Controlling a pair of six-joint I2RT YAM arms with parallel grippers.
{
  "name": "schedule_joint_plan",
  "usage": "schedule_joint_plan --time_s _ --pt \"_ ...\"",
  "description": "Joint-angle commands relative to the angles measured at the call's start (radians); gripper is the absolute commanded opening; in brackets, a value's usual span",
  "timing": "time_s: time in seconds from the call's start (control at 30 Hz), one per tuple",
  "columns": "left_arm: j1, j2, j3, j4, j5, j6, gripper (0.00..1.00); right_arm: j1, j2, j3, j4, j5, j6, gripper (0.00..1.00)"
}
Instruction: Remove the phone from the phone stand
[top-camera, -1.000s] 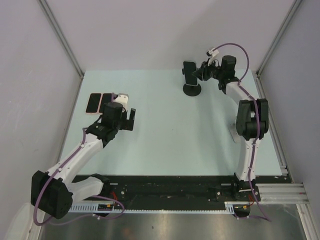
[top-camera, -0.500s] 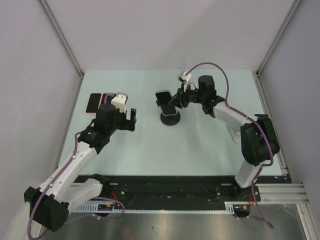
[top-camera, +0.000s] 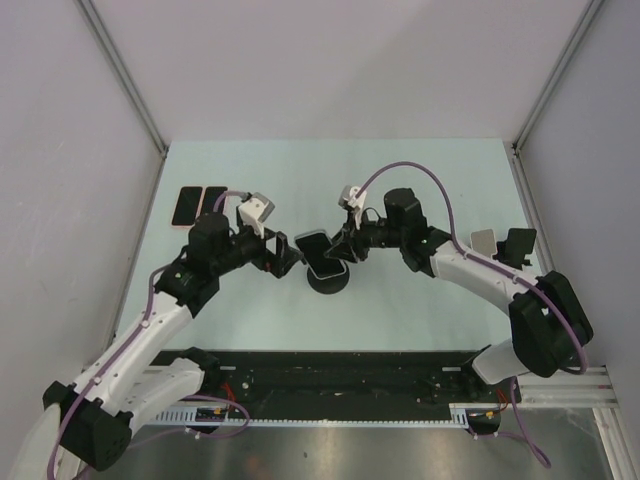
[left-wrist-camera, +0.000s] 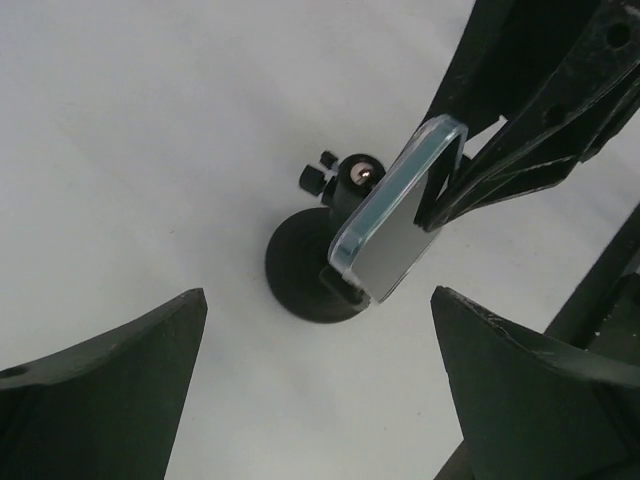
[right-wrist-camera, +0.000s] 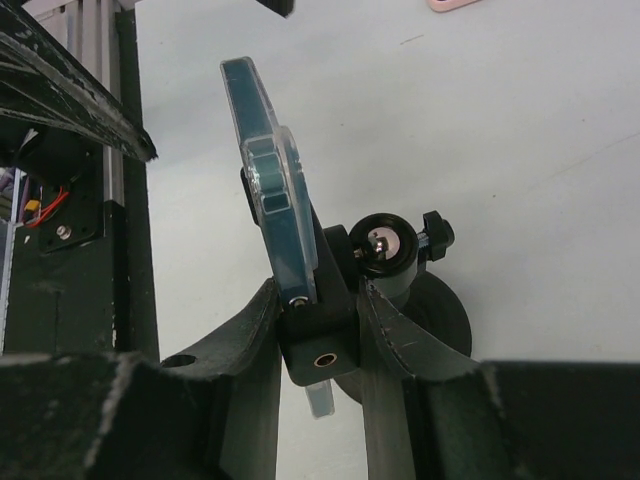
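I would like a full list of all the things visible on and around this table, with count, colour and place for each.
Pale green table top: 1, pale green, under everything.
Black round-based phone stand: 1, black, table centre.
Dark phone in a clear case: 1, dark, clamped tilted in the stand.
Pink-edged dark phone: 1, lying flat, far left.
Dark flat phone: 1, dark, right beside the pink-edged one.
Small grey and black item: count unclear, right side behind the right arm; too small to identify.
Left hand: 1, black, open, just left of the clamped phone.
Right hand: 1, black, shut on the stand's clamp behind the phone.
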Motion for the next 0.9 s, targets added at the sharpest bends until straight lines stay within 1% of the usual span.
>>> schedule_joint_plan --time_s 0.0,0.03,0.1,0.13,0.17,0.23,0.27,0.37,0.47,0.57,0.7,0.87 --pt "-0.034 0.038 -0.005 0.065 0.145 0.006 1.0 0.017 -0.071 -0.031 0.035 -0.008 0.008 0.1" --pt "-0.034 0.042 -0.007 0.065 0.148 0.006 1.0 0.018 -0.082 -0.033 0.029 -0.006 0.003 0.11" --pt "-0.04 0.049 -0.01 0.067 0.158 0.009 1.0 0.021 -0.091 -0.036 0.015 -0.008 -0.01 0.18" --pt "-0.042 0.051 -0.008 0.071 0.161 0.009 1.0 0.021 -0.1 -0.036 0.012 -0.008 -0.012 0.24" --pt "-0.042 0.055 -0.008 0.071 0.164 0.007 1.0 0.023 -0.1 -0.036 0.004 -0.005 -0.016 0.32" --pt "-0.046 0.066 -0.008 0.073 0.165 0.001 1.0 0.025 -0.108 -0.036 -0.002 -0.003 -0.021 0.4" --pt "-0.049 0.072 -0.007 0.076 0.164 -0.002 1.0 0.023 -0.114 -0.036 -0.008 0.001 -0.024 0.5" --pt "-0.055 0.104 0.005 0.076 0.17 -0.02 0.98 0.025 -0.126 -0.036 -0.023 0.007 -0.026 0.64" --pt "-0.06 0.135 0.027 0.077 0.184 -0.033 0.97 0.025 -0.14 -0.038 -0.051 0.027 -0.038 0.73" --pt "-0.065 0.143 0.036 0.076 0.171 -0.048 0.94 0.025 -0.169 -0.038 -0.075 0.055 -0.041 0.8" --pt "-0.075 0.144 0.036 0.078 0.148 -0.074 0.88 0.026 -0.227 -0.038 -0.111 0.11 -0.041 0.81" --pt "-0.137 0.157 0.048 0.078 0.101 -0.094 0.82 0.029 -0.296 -0.07 -0.135 0.231 -0.033 0.82"
